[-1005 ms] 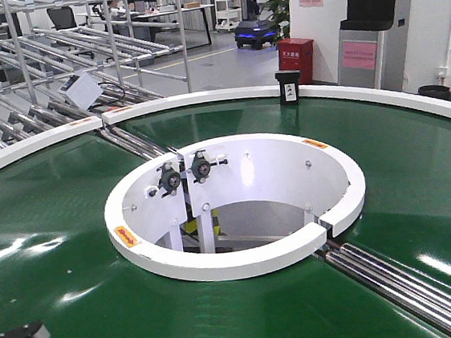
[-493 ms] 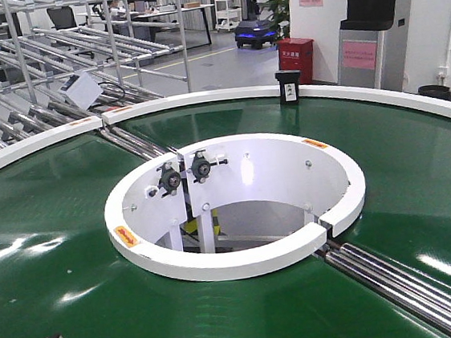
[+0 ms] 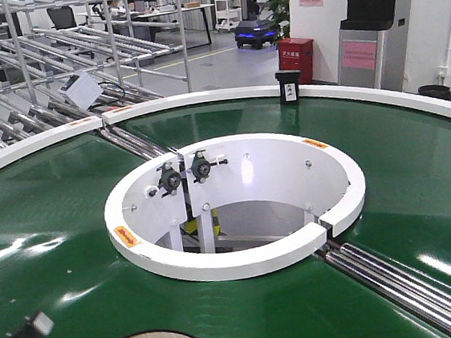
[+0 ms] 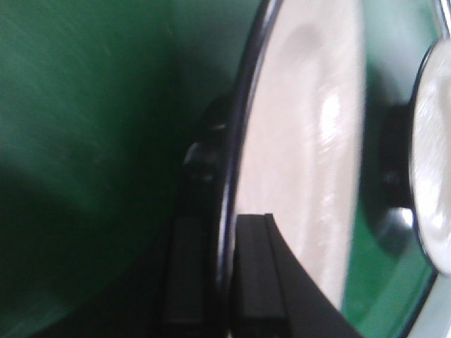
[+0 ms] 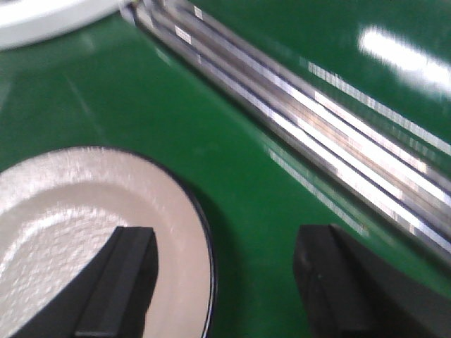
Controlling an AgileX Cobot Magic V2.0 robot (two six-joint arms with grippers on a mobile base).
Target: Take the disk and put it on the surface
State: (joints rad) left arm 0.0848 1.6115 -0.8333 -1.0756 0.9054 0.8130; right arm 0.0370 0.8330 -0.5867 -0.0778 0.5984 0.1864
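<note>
Between the fingers of the left gripper point(image 4: 224, 211), the dark rim of the disk point(image 4: 303, 162) runs edge-on in the wrist view. One finger point(image 4: 184, 239) sits outside the rim, over the green belt point(image 4: 84, 141). The other finger point(image 4: 257, 282) sits inside the rim, over the pale face of the disk. The gap between the fingers is narrow and the rim fills nearly all of it. The picture is blurred, but the fingers are closed on the rim. The disk appears tilted up off the belt, already being lifted.

The step in hand is judged to be the lift of the disk.

1. Keep both fingers closed on the rim. Do not lift further on a partial hold, because a shallow glazed rim is likely to slip.
2. Keep the rim from sliding toward the fingertips.
3. Raise the disk straight off the belt before any sideways travel.
4. Keep clear of the second disk point(image 5: 84, 232), which lies near, beyond the inner finger.
5. Carry the disk level to the surface, which no view shows.

The right gripper point(image 5: 225, 239) stands wide open and holds nothing. Its one finger hangs over the face of the second disk, its other finger over bare belt, with the steel rollers point(image 5: 317, 134) beyond that finger. Hold this arm where it is, out of the lifting path.
</note>
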